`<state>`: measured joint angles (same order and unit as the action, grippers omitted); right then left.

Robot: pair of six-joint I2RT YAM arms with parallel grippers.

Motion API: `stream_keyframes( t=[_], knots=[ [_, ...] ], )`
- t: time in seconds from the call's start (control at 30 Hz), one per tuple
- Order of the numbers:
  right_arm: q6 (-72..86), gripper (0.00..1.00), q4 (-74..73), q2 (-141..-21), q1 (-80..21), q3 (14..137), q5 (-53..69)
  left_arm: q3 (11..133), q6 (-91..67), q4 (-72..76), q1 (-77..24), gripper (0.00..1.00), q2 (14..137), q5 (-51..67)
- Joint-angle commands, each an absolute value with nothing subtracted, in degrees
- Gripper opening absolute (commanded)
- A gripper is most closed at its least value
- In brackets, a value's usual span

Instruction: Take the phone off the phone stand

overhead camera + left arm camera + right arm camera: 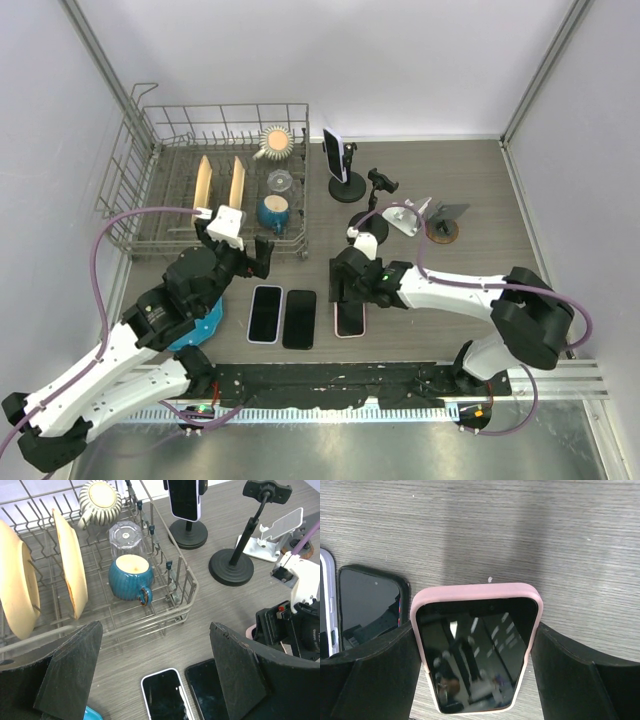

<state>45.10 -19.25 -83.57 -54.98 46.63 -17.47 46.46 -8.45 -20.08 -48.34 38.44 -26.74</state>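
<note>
- Where the dish rack point(130, 215) ends at its front rail, the left gripper point(237, 243) hovers just beside it, its fingers point(75, 670) spread wide around nothing.
- In front of the rack's front right corner, a white-cased phone point(265, 313) and a black phone point(299, 318) lie flat on the surface point(470, 180).
- Farther right of the rack, the right gripper point(476, 625) holds the pink phone point(350, 322) just above the surface. Its fingers sit close along the phone's long edges.
- Just right of the rack's back corner, a mounted phone point(331, 150) stands upright on a black stand point(347, 188).

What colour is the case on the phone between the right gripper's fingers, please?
Pink case, clearest in the right wrist view.
</note>
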Motion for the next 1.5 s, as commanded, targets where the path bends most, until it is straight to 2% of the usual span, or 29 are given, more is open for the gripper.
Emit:
stream_keyframes(
  t=[0.0, 0.33, 0.57, 0.77, 1.07, 1.23, 1.47],
  knots=[
    [50.09, 0.17, -16.17, -85.86, -57.39, 49.57, -19.42, 46.58, -5.80, -17.40, -48.16, 0.92, 36.74, -28.04],
    [50.80, 0.39, -21.79, -92.46, -60.29, 53.52, -25.93, 45.88, -5.63, -17.05, -48.16, 0.91, 35.77, -27.51],
    [51.15, 0.66, -21.80, -92.64, -61.26, 53.61, -26.10, 45.79, -5.63, -16.79, -48.16, 0.91, 36.03, -26.63],
    [50.45, 0.80, -21.36, -91.85, -61.35, 53.09, -26.02, 45.62, -5.45, -16.87, -48.16, 0.91, 36.12, -26.54],
    [50.36, 0.85, -20.92, -92.20, -61.35, 53.43, -25.58, 45.53, -5.19, -16.79, -48.16, 0.91, 36.47, -26.63],
    [49.66, 0.93, -23.72, -95.79, -61.70, 56.33, -26.63, 45.53, -5.10, -16.79, -48.16, 0.91, 36.74, -26.54],
    [49.48, 0.94, -25.05, -95.20, -62.67, 57.92, -27.86, 45.35, -4.92, -16.70, -48.16, 0.91, 36.56, -26.90]
  ],
)
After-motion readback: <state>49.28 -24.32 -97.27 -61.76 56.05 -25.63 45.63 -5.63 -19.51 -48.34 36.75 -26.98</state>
